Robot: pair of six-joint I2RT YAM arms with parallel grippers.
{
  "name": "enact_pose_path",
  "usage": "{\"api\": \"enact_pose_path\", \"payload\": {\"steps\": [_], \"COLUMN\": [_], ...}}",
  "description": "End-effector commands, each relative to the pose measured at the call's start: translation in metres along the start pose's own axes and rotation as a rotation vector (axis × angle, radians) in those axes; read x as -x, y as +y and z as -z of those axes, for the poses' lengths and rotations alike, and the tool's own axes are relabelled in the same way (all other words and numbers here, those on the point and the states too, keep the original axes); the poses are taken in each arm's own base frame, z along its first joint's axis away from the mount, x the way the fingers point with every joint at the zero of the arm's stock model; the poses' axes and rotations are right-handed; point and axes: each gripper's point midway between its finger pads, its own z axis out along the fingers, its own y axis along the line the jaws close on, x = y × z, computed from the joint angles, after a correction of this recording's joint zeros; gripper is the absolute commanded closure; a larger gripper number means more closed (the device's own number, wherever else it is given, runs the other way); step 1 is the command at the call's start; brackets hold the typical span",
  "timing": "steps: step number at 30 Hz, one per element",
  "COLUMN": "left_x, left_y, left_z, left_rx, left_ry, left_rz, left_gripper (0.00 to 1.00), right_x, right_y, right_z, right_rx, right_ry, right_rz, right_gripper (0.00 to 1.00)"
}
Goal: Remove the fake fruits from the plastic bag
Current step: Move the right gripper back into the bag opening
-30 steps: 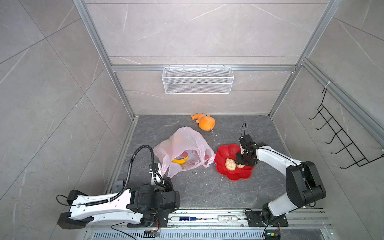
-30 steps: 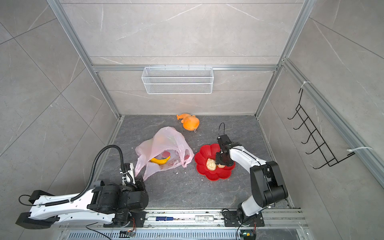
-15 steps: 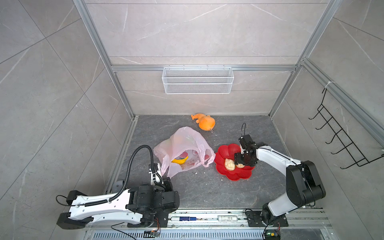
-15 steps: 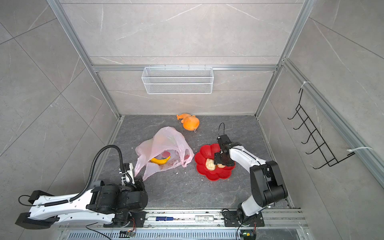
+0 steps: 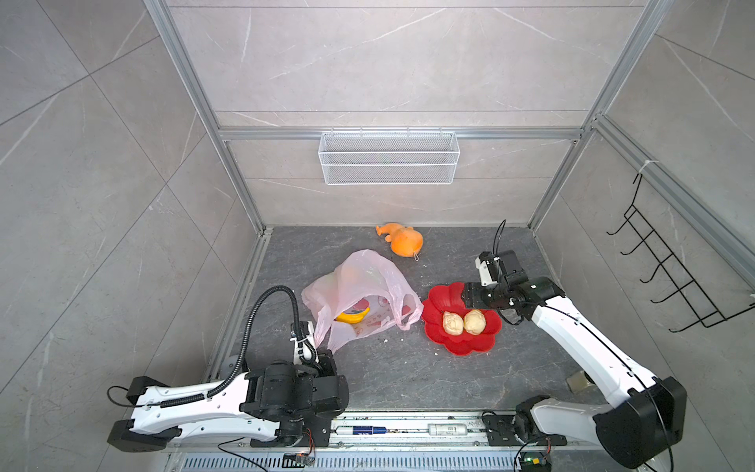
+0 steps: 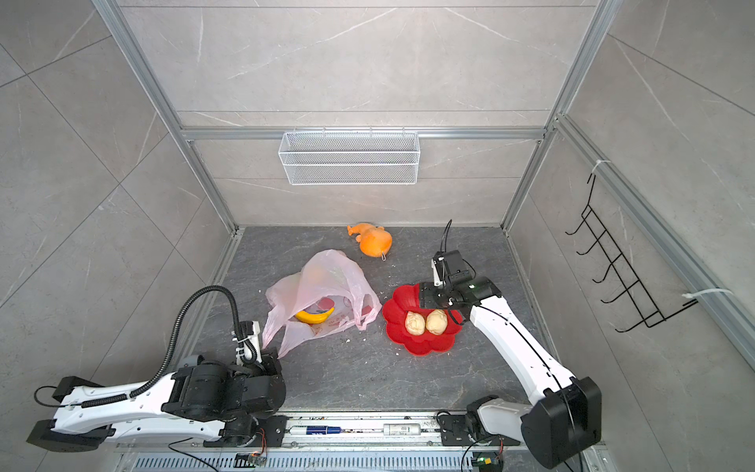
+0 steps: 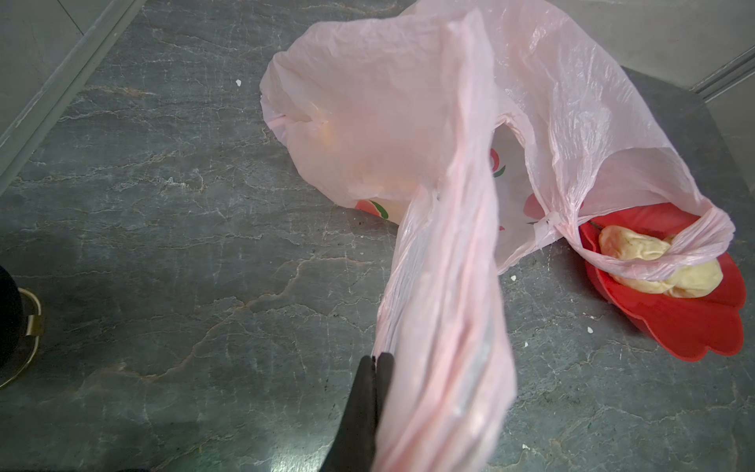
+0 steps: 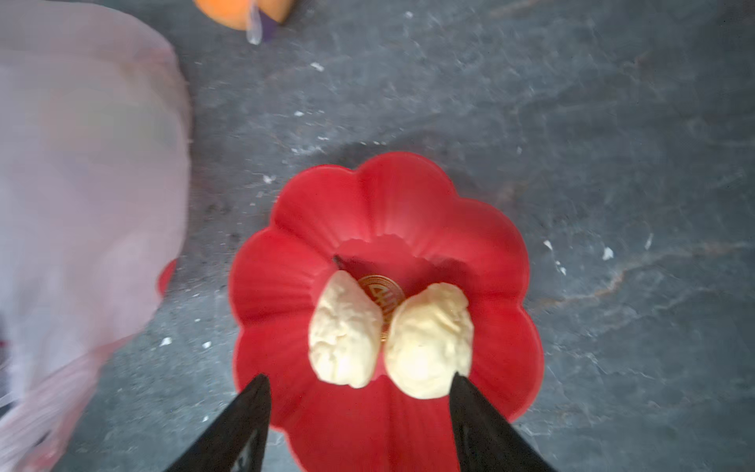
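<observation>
Mostly the plastic bag (image 5: 363, 282) hides what is inside; only both top views show a banana (image 5: 352, 316). Left claw (image 7: 378, 357) pinches the bag; right claw (image 8: 358, 376) is wide over beige fruits (image 8: 343, 331).

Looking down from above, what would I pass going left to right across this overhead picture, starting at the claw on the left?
Left gripper, pinching a bag handle → pale-pink plastic bag → red flower-shaped plate holding two beige fake fruits → black wire hook rack on the side wall.
</observation>
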Motion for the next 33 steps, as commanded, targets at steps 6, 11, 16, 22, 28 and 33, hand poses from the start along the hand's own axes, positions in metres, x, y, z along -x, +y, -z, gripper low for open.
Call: {"api": "enact_pose_path", "payload": {"steps": [6, 11, 16, 22, 28, 33], "left_x": [-0.002, -0.007, -0.001, 0.007, 0.011, 0.005], "left_y": [-0.004, -0.006, -0.009, -0.013, -0.016, -0.007], "left_z": [0.013, 0.015, 0.017, 0.019, 0.02, 0.02], "left_rx": [0.036, 0.092, 0.097, 0.082, 0.073, 0.083], "left_ry": [0.095, 0.138, 0.118, 0.081, 0.07, 0.098], "left_rz": [-0.103, -0.152, -0.128, -0.1, -0.094, -0.095], "left_gripper": [1.0, 1.0, 1.0, 1.0, 1.0, 1.0], "right_x": [0.016, 0.008, -0.021, -0.038, -0.045, -0.047], "right_y": [0.162, 0.234, 0.285, 0.3, 0.302, 0.305], "right_z": [0.023, 0.015, -0.017, -0.064, -0.098, -0.126], "right_rx": [0.375, 0.503, 0.56, 0.511, 0.469, 0.424], "right_ry": [-0.103, -0.091, -0.021, 0.016, 0.035, 0.043], "right_rz": [0.217, 0.28, 0.307, 0.264, 0.214, 0.19], "right_gripper": [0.4, 0.45, 0.49, 0.57, 0.6, 0.61]}}
